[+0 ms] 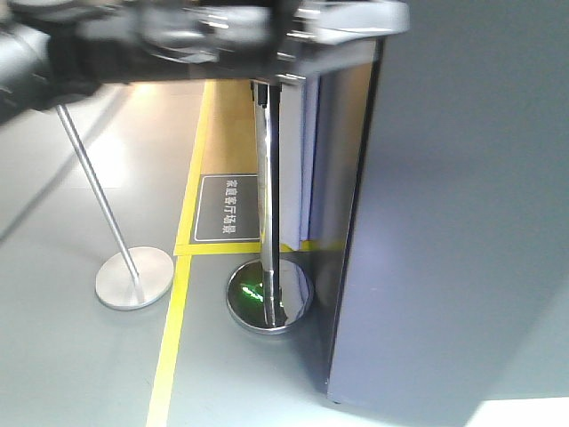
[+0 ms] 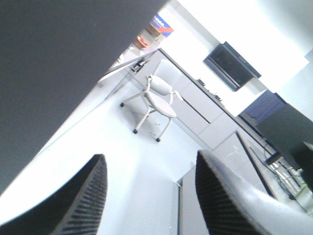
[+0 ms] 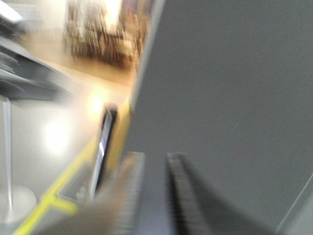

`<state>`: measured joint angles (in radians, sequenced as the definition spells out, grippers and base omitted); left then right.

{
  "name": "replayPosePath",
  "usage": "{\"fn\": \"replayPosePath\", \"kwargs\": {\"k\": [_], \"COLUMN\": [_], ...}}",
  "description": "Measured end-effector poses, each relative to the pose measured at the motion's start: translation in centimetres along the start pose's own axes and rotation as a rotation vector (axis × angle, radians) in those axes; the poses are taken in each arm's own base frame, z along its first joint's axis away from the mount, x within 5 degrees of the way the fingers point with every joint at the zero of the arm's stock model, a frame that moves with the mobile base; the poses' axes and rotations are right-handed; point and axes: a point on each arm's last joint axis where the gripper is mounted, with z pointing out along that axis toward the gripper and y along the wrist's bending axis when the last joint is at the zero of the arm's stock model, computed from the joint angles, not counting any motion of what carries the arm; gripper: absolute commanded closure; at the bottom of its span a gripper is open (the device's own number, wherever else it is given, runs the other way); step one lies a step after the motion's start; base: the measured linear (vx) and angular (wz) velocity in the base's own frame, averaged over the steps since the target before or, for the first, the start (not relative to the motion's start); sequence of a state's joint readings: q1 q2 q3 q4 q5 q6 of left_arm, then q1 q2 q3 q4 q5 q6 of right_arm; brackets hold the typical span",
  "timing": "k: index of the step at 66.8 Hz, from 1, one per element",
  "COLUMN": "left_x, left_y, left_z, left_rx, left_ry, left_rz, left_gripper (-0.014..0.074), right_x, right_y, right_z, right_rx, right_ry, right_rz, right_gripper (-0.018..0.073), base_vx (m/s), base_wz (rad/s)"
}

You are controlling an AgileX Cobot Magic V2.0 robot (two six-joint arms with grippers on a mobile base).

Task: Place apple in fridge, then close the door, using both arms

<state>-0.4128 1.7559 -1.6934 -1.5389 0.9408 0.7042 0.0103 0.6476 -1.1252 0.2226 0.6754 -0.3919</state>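
Right wrist-mounted view, blurred: the right hand [image 3: 153,161], narrowly parted and empty, faces the grey door [image 3: 234,98] close ahead.

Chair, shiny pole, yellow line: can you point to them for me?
chair [image 2: 164,105], left wrist view, on its seat.
shiny pole [image 1: 268,178], front view, halfway up its shaft.
yellow line [image 1: 168,356], front view, on the floor stripe's lower stretch.

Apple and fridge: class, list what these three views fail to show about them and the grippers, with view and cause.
1. Apple: in no view; the left gripper is open and empty.
2. Fridge interior: front view shows only the dark grey outside.
3. Right gripper: right wrist view is blurred, so open or shut is unclear.
4. Arm: front view, blurred and cut by the top edge.
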Motion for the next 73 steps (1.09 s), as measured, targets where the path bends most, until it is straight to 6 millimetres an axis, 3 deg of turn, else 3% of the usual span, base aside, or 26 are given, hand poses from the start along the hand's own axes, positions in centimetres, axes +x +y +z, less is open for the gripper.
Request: {"fn": "replayPosePath", "kwargs": {"k": [9,31,42,58,66,73], "left_x": [-0.9,-2.4,-2.7,-2.8,-2.8,-2.8], "left_y": [0.9,2.5,2.8,3.0,3.0,3.0], "left_z": [-1.8,-5.2,-6.0,-6.5,-6.5,-6.5], "left_rx": [-0.005,-0.031,-0.036,-0.044,-0.045,-0.045], "left_ry": [0.005,-0.011,-0.014,-0.016,-0.016,-0.016], "left_rz": [0.002,0.002,0.002,0.004,0.004,0.004], "left_gripper": [0.0206,0.0206,0.0206,0.0206,0.0206,0.0206], "right_x": [-0.2,-1.3,-1.6,-2.1,-1.4,0.6], "right_y": [-1.3,-3.7,-5.9,-8.1,-9.3,-10.5], "right_z": [5.4,17.5,21.9,23.5,24.8,27.0], "right_rx": [0.055,0.11,0.148,0.175,0.211,0.235], "right_ry": [-0.033,-0.056,-0.031,0.01,0.005,0.052], "right_rz": [0.013,0.067,0.116,0.21,0.199,0.199], "right_gripper": [-0.0058,-0.0013,-0.0013,-0.0013,-0.0013,-0.0013], "base_vx": [0.0,0.0,0.0,0.0,0.0,0.0], "base_wz": [0.0,0.0,0.0,0.0,0.0,0.0]}}
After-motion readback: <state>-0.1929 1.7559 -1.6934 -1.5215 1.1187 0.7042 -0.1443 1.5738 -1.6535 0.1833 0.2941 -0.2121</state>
